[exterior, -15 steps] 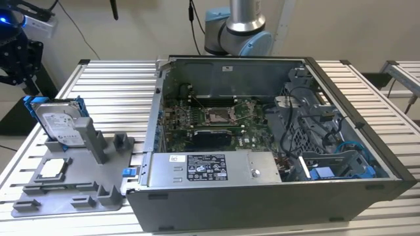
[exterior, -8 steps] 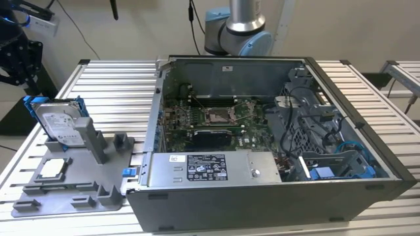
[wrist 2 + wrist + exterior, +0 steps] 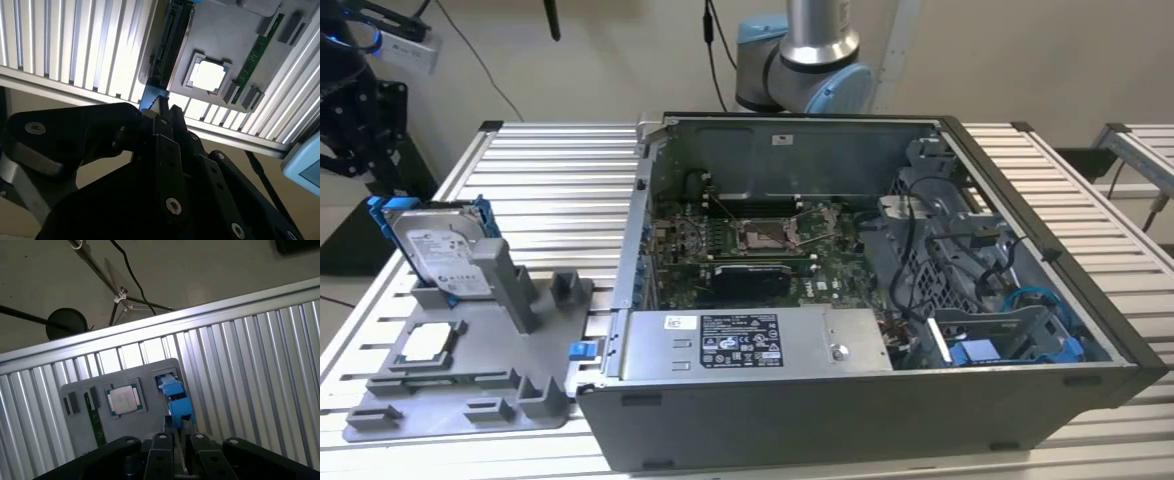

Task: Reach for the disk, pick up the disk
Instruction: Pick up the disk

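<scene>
On the exterior view's left, we see the flat silver-grey metal disk [image 3: 438, 248], with its white label and bright blue plastic frame. It stands on edge in a slot of the grey plastic fixture [image 3: 480, 405]. That fixture lies on the ribbed aluminium table [image 3: 547, 170], just beside the open dark grey computer case [image 3: 854, 425]. A small square silver-white chip [image 3: 431, 342] lies flat on the fixture, near the disk. In both wrist views the black gripper [image 3: 167, 106] [image 3: 176, 424] hangs over the disk [image 3: 172, 390], its tip lined up with the blue edge. The gripper is released, but we cannot tell whether it touches the disk. The arm's grey and pale blue joint [image 3: 807, 60] rises behind the case.
</scene>
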Available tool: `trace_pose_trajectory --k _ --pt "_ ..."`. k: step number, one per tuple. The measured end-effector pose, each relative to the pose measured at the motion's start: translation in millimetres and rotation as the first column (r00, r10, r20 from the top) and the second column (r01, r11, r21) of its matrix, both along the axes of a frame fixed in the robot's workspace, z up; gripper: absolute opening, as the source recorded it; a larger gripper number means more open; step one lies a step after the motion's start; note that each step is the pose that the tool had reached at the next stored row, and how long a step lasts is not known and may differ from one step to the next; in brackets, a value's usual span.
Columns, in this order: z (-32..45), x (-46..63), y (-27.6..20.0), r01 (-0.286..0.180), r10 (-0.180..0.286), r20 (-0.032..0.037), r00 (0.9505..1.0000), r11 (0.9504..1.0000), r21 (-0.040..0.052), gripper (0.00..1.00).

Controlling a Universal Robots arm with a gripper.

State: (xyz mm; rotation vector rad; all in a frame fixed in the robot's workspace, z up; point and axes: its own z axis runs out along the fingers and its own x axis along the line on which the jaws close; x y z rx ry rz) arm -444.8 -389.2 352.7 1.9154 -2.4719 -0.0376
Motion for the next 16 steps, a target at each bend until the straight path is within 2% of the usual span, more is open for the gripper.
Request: trace_pose_trajectory --k 13,16 --pt "-0.2 0.2 0.1 0.000 0.000 0.0000 1.0000 1.0000 0.0000 1.00" --pt "-2.8 0.2 2.4 -0.008 0.008 -0.0003 1.0000 1.0000 -0.0011 1.00"
